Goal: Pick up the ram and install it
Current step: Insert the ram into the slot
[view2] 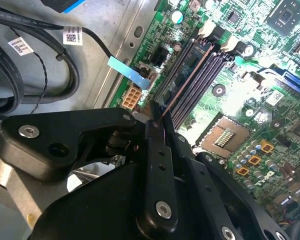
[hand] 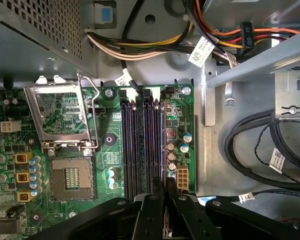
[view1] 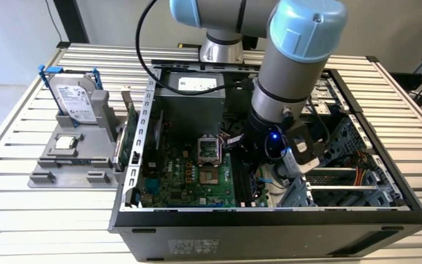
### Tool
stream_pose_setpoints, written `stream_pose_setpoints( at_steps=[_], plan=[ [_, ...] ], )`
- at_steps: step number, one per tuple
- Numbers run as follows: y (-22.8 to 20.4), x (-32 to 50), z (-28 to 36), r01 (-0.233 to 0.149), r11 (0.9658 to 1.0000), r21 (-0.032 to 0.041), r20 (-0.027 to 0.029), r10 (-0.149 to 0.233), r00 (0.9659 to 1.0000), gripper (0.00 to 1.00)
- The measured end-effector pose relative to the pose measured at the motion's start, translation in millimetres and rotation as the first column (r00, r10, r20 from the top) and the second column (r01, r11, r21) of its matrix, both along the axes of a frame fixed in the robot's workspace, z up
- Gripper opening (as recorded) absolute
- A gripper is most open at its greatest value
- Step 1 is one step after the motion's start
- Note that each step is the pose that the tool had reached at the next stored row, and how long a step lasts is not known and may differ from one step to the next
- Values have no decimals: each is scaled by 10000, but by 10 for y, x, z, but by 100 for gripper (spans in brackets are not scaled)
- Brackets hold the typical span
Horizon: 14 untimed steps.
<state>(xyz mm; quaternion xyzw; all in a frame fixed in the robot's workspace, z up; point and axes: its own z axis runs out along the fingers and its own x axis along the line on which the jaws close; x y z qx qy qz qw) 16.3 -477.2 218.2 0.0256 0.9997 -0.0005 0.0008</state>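
Observation:
My gripper point(view1: 257, 165) is down inside the open computer case point(view1: 270, 214), over the black memory slots point(hand: 140, 145) of the green motherboard point(view1: 189, 176). The ram point(view2: 187, 80) is seen edge-on as a thin dark strip. It runs out from between the black fingers point(view2: 157, 150) along the slot nearest the small beige connector point(view2: 132, 96). In the first wrist view the ram point(hand: 163, 150) lies in line with that outer slot, and my gripper point(hand: 163, 192) is shut on its near end. Whether the stick is seated in the slot I cannot tell.
An open processor socket point(hand: 72, 177) lies beside the slots. Black cables point(hand: 260, 145) and a metal bar point(hand: 255, 65) crowd the other side. Outside the case, at the exterior view's left, a grey holder point(view1: 72, 162) carries a hard drive with blue rails point(view1: 75, 99) and a green board on edge point(view1: 125, 140).

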Motion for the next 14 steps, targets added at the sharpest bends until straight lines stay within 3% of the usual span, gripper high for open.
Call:
stream_pose_setpoints(
  at_steps=[14],
  plan=[
    [0,-23,-4,-266,9996,-12,-16,266,9996,0]
  ],
)
